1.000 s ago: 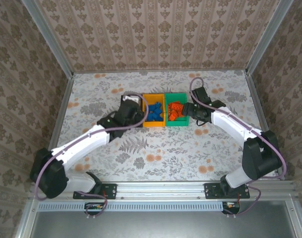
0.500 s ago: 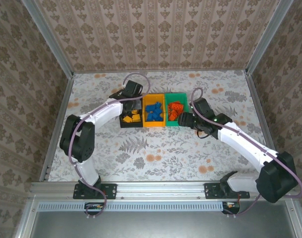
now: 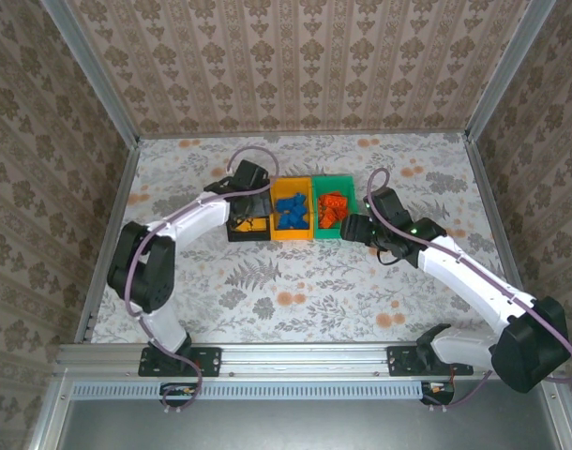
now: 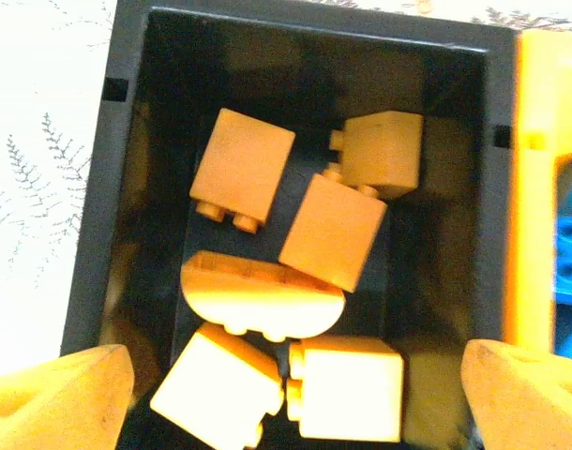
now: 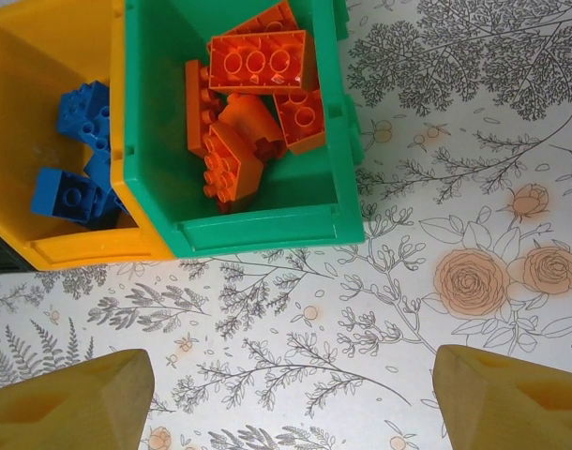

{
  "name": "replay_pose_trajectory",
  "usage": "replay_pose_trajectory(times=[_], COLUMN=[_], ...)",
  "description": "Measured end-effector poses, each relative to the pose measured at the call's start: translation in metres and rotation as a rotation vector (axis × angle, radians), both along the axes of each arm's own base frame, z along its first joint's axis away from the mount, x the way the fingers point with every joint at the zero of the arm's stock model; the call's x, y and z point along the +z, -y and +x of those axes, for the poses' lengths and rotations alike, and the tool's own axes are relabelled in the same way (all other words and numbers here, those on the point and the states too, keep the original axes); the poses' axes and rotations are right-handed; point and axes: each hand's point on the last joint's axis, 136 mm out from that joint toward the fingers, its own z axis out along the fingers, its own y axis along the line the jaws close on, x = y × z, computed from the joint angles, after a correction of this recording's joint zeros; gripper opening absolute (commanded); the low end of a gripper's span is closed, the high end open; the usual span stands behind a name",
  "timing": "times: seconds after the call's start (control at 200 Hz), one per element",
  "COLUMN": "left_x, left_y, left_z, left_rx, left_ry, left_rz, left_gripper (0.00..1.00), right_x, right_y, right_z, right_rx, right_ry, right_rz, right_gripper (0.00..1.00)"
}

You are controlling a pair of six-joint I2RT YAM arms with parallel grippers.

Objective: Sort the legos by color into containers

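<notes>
Yellow left end effector [image 4: 291, 398] gapes over legos [image 4: 241, 167].

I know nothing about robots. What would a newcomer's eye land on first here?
Three small bins sit in a row mid-table, with the bricks grouped by colour. The yellow-orange bricks are in the black bin, the blue bricks in the yellow bin, and the red-orange bricks in the green bin. The left hand hangs open over the black bin, and the right hand hangs open over the flowery table beside the green bin.
</notes>
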Motion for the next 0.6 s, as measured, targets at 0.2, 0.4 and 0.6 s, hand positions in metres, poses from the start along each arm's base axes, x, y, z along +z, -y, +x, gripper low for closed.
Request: replay_pose_trajectory(times=[0.2, 0.4, 0.6], left_x=[0.112, 0.133, 0.067], left_y=[0.027, -0.018, -0.109], left_z=[-0.049, -0.083, -0.071], left_rx=[-0.135, -0.09, 0.171], left_ry=[0.338, 0.598, 0.533], left_rz=[-0.132, -0.16, 0.038], left_gripper=[1.0, 1.0, 1.0], right_x=[0.018, 0.025, 0.009], right_y=[0.007, 0.033, 0.056], right_z=[-0.004, -0.008, -0.013], right_rx=[-0.006, -0.098, -0.167], right_ry=[0.067, 0.133, 0.133], right_rz=[0.003, -0.064, -0.162], right_gripper=[1.0, 1.0, 1.0])
